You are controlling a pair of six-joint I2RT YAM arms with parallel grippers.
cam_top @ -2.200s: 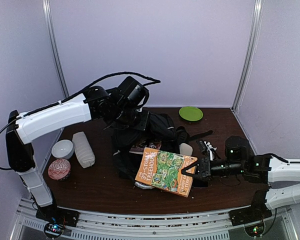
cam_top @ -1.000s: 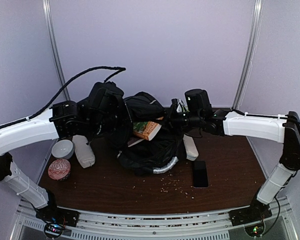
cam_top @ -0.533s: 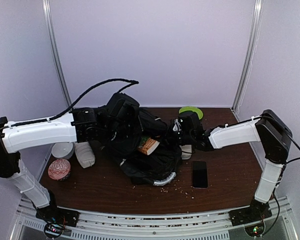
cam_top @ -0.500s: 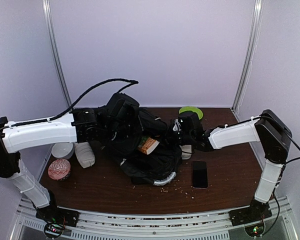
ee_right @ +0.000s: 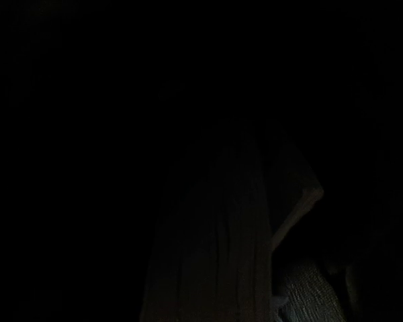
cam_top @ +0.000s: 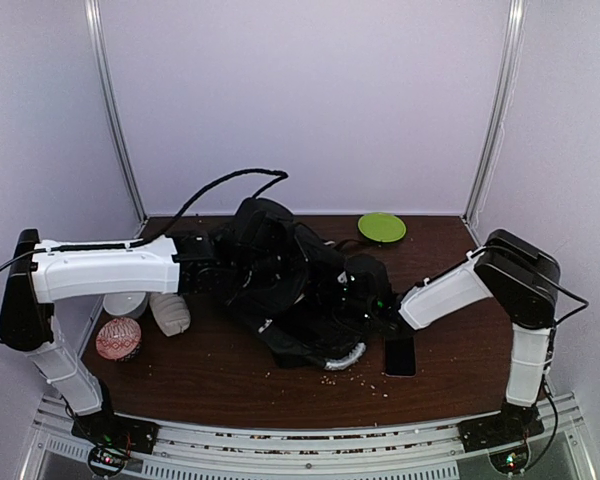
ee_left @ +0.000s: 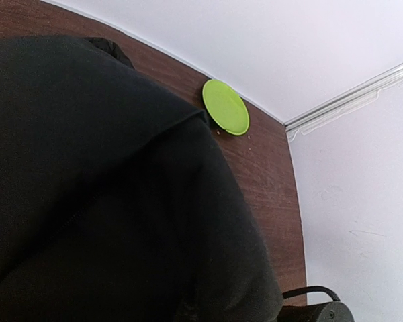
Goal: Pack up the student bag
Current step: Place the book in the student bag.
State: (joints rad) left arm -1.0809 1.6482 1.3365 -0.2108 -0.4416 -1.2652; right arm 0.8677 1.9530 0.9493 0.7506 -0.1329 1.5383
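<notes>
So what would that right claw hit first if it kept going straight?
The right gripper points into the student bag. Its wrist view is nearly dark: a faint pale slab lies ahead, so probably that, or the bag's lining. Depth is unclear.

Overhead view: bright, even, sharp; only soft shadows on the desk [cam_top: 200, 385].
Left wrist: bright wall [ee_left: 289, 47]; black bag [ee_left: 101, 201] close up, without detail.
Right wrist: almost black; faint pale streaks low down.

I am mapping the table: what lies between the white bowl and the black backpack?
Between bowl and backpack lies a pale soft pouch, seen in the top view.
</notes>
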